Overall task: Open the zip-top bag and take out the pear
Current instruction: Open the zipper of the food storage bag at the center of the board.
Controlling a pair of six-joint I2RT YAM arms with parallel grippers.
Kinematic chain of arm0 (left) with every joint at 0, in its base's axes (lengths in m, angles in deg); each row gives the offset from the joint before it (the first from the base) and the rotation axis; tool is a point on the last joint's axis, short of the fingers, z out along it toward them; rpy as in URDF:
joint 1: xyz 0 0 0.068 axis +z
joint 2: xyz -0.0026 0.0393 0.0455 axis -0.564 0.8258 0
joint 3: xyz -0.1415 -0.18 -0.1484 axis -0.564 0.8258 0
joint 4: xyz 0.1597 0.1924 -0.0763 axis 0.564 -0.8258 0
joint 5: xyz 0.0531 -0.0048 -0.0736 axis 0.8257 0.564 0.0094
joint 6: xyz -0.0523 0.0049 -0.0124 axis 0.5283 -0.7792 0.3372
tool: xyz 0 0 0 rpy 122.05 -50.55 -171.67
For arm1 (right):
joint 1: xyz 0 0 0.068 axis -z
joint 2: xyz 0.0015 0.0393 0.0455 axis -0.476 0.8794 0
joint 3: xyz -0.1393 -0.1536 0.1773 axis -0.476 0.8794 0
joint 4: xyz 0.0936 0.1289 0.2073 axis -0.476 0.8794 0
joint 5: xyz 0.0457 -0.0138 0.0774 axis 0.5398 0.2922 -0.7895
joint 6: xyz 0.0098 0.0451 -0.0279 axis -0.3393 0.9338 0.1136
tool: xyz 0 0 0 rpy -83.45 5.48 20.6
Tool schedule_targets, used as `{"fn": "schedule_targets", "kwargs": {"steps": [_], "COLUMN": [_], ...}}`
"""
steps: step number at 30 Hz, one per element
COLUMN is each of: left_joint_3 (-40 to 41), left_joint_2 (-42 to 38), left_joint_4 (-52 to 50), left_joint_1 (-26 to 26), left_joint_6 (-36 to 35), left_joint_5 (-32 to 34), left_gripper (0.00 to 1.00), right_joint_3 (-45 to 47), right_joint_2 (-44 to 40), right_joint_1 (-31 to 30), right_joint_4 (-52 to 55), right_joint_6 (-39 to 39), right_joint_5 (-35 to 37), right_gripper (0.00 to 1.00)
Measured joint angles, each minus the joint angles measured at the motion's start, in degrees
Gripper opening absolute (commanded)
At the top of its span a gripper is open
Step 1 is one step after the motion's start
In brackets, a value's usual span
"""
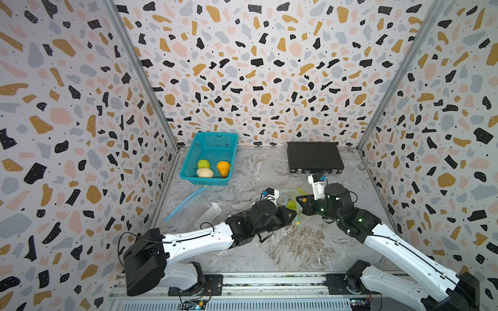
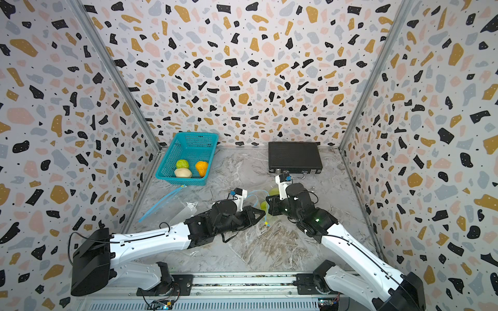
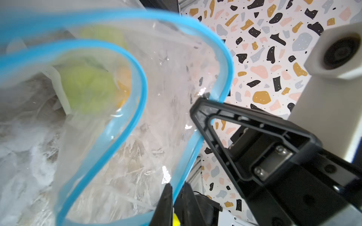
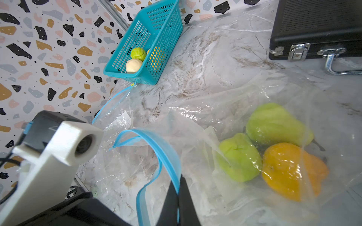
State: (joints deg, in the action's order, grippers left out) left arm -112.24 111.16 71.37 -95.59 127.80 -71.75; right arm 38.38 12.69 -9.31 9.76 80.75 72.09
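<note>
Pinching the zip-top bag rim, left gripper and right gripper flank the pear.

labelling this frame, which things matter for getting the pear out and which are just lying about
Job: zip-top bag, green pear inside it, left gripper and right gripper, jaws pinching its blue rim.
Lying about: teal basket, black case, flat second bag.
</note>
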Motion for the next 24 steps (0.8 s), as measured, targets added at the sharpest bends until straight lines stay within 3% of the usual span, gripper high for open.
{"fn": "schedule_targets", "kwargs": {"steps": [13,24], "left_joint_3": [-4.9,0.35], "left_joint_2": [6.69,6.27], "left_joint_4": [-4.42,-5.51], "left_joint_1": [2.64,5.62], "left_joint_6": [-4.04,-4.92], "left_joint_5": [8.44,12.15], "left_gripper": [0.15,0.17], "right_joint_3": [2.1,2.08], "right_joint_2": [-2.82,-1.88], "right_joint_1": [-0.15,-1.55], "right_joint_4": [0.42,-0.2], "right_joint_6": [0.83,8.13], "right_joint_5": [0.72,-5.84], "right_gripper": [0.0,0.0]}}
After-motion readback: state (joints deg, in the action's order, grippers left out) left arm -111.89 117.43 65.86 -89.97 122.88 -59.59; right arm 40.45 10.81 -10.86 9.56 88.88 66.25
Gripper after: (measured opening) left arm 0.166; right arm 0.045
